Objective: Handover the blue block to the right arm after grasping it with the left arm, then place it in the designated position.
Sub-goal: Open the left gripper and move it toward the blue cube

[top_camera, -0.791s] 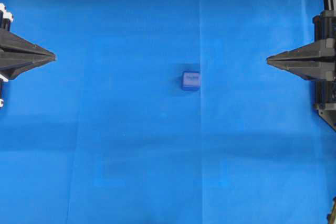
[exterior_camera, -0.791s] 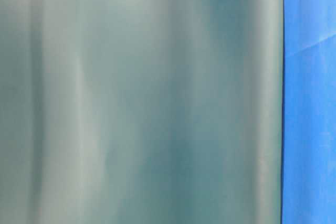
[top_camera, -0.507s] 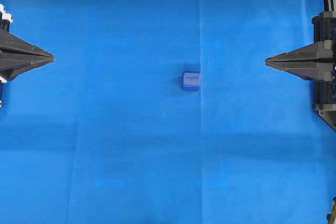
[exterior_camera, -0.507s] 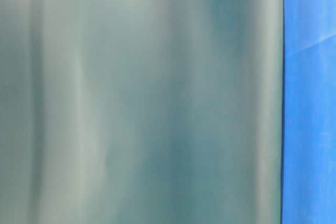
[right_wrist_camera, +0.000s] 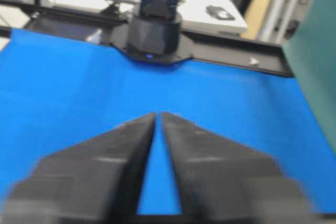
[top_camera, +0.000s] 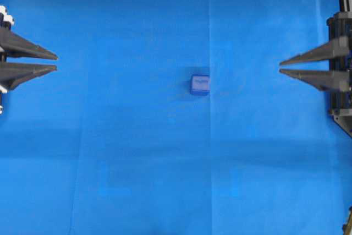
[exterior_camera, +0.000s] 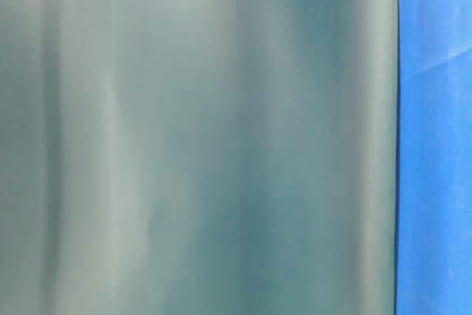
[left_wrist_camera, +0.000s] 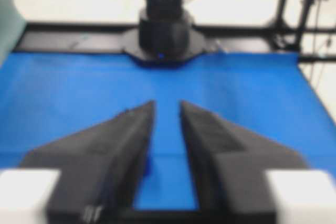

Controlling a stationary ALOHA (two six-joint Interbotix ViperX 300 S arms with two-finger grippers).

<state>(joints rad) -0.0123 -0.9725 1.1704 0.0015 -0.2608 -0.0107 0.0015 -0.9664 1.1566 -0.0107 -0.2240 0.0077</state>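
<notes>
The blue block (top_camera: 200, 85) lies alone on the blue cloth (top_camera: 137, 152) near the middle of the overhead view. My left gripper (top_camera: 56, 63) is at the left edge, far from the block, its fingers parted with nothing between them. My right gripper (top_camera: 280, 67) is at the right edge, also well away from the block and empty, with a narrower gap. In the left wrist view my left gripper (left_wrist_camera: 167, 104) shows cloth in its gap, and a dark sliver of the block (left_wrist_camera: 149, 165) peeks past one finger. In the right wrist view my right gripper (right_wrist_camera: 158, 114) has its tips only slightly apart.
The table-level view is almost filled by a blurred grey-green surface (exterior_camera: 199, 138), with a strip of cloth (exterior_camera: 435, 145) on the right. Each wrist view looks across to the opposite arm's black base (left_wrist_camera: 163, 35) (right_wrist_camera: 156, 35). A green panel (right_wrist_camera: 315, 51) stands at the cloth's side.
Both grippers were shut to a point in the earlier frames and now have their fingers apart. The arms have stayed in place and the block has not moved.
</notes>
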